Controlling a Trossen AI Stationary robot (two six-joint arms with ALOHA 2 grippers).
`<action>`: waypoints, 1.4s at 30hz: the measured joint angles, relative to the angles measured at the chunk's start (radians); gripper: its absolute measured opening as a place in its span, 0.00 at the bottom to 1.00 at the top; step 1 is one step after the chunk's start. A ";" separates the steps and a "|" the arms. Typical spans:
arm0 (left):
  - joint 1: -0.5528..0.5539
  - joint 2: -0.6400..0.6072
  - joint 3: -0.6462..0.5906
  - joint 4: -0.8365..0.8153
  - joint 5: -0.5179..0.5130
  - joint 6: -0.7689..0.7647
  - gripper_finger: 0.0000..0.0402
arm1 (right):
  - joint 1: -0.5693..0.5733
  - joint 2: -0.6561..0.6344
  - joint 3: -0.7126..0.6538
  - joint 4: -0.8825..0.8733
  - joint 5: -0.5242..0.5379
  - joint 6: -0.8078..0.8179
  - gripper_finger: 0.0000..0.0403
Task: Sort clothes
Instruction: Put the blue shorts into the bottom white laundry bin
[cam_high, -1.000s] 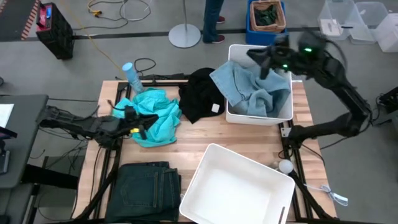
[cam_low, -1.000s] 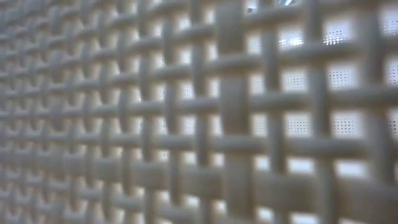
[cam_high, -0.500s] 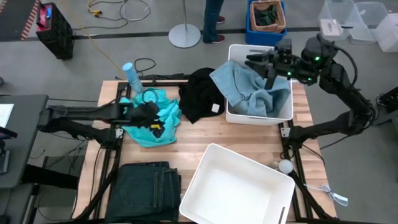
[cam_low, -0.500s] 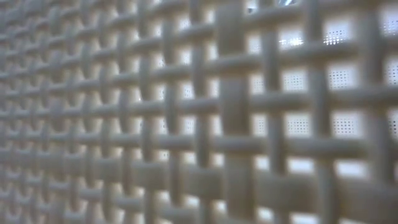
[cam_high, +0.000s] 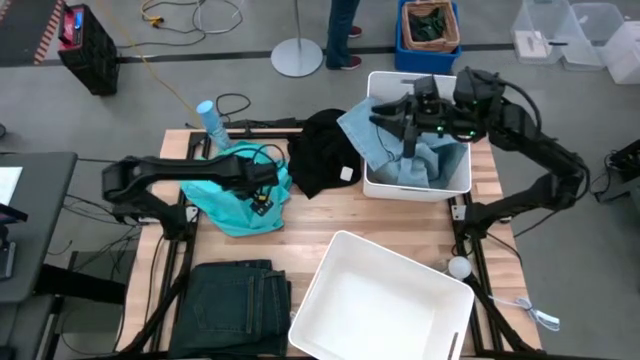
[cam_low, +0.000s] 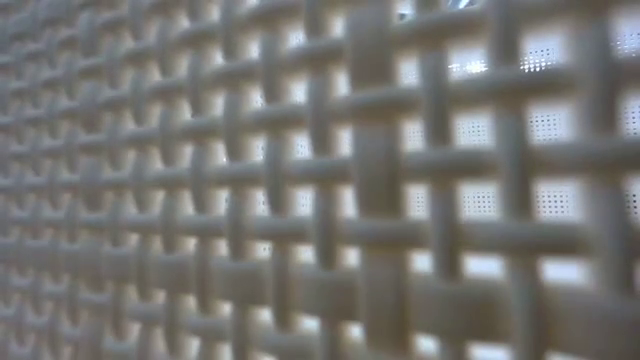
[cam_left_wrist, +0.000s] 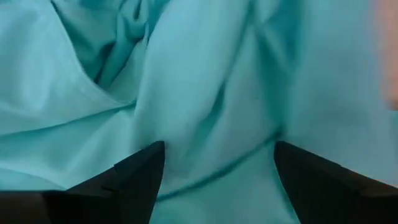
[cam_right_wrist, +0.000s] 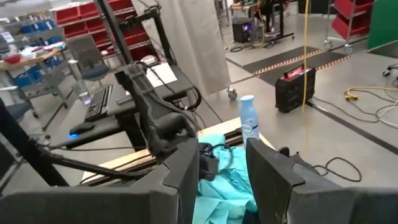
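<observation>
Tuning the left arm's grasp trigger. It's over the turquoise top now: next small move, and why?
Probably lower into the cloth, then close the fingers. The left gripper is open, both fingers still just above the turquoise top, coming down to it. From above, it sits over the garment's right side, so a pinch should catch fabric.

The left gripper (cam_high: 262, 186) has come down toward the turquoise top (cam_high: 240, 195); the right gripper (cam_high: 392, 117) has swung in over the pale blue denim piece (cam_high: 400, 143), away from the black top's far side.
</observation>
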 joint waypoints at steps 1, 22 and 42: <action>0.014 0.026 0.000 -0.003 0.010 0.004 0.74 | 0.006 0.003 0.000 -0.001 0.000 0.000 0.37; 0.105 0.309 0.001 0.106 0.152 0.259 0.15 | 0.062 0.025 0.000 0.011 0.002 0.037 0.37; 0.064 -0.270 0.215 0.142 0.152 0.350 0.04 | 0.040 0.025 0.000 0.027 0.011 0.023 0.37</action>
